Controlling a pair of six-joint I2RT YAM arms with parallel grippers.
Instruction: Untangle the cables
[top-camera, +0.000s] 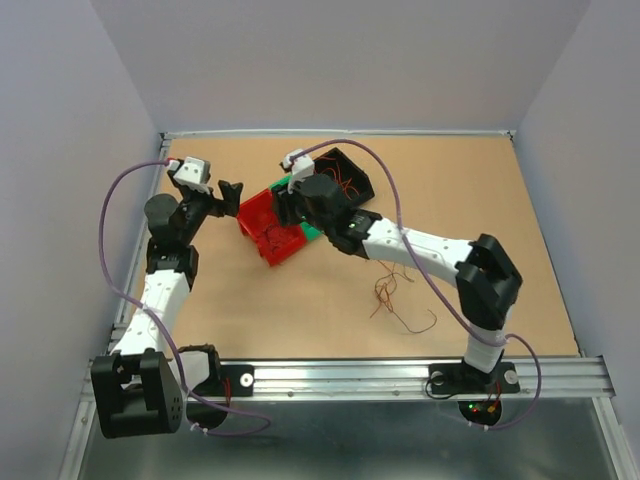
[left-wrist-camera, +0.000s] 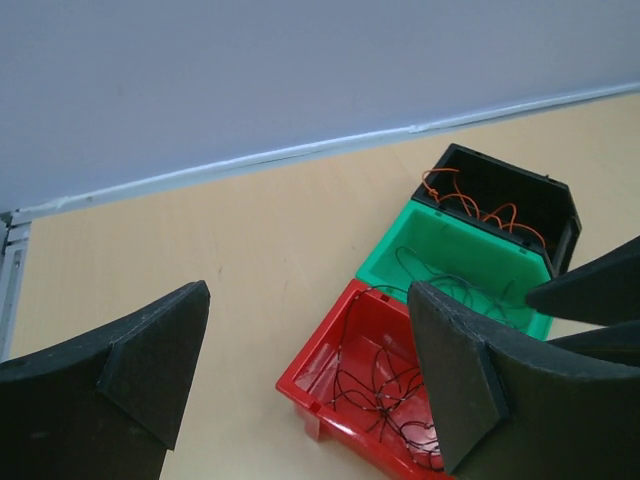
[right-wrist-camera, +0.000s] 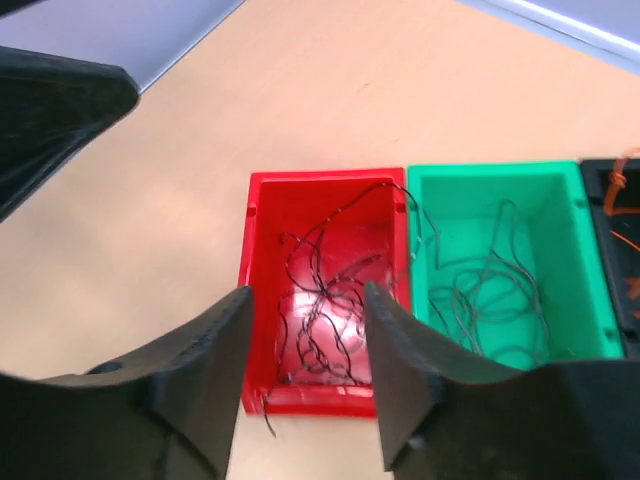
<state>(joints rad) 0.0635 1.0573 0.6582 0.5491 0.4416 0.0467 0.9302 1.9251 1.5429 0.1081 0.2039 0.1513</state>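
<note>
The cables (top-camera: 393, 295), hair-thin curly wires, lie partly loose and partly sorted. A small tangle of reddish and dark strands rests on the tan, matte table (top-camera: 500, 200), just beside the white forearm of the right arm (top-camera: 420, 245).

The rest sit in three glossy plastic bins that touch side by side in a row. The red rectangular bin (right-wrist-camera: 320, 180) holds a knot of black loops (right-wrist-camera: 320, 300), and one strand hangs over its near rim. The green rectangular bin (right-wrist-camera: 490, 173) in the middle holds dark, loosely curled strands (right-wrist-camera: 490, 290). The black bin (left-wrist-camera: 505, 178) at the far end holds bright orange coils (left-wrist-camera: 470, 208).

The right jaws hang over the near end of the red bin. Their matte black, wedge-shaped fingers (right-wrist-camera: 195, 370) are parted and clasp nothing, with the black knot showing through the gap.

The left jaws, on the left arm (top-camera: 170, 250), are spread wide and hold nothing. Their coarse-grained black fingers (left-wrist-camera: 150, 365) frame bare table and the red bin's corner. In the top view they sit just to the left of that bin.
</note>
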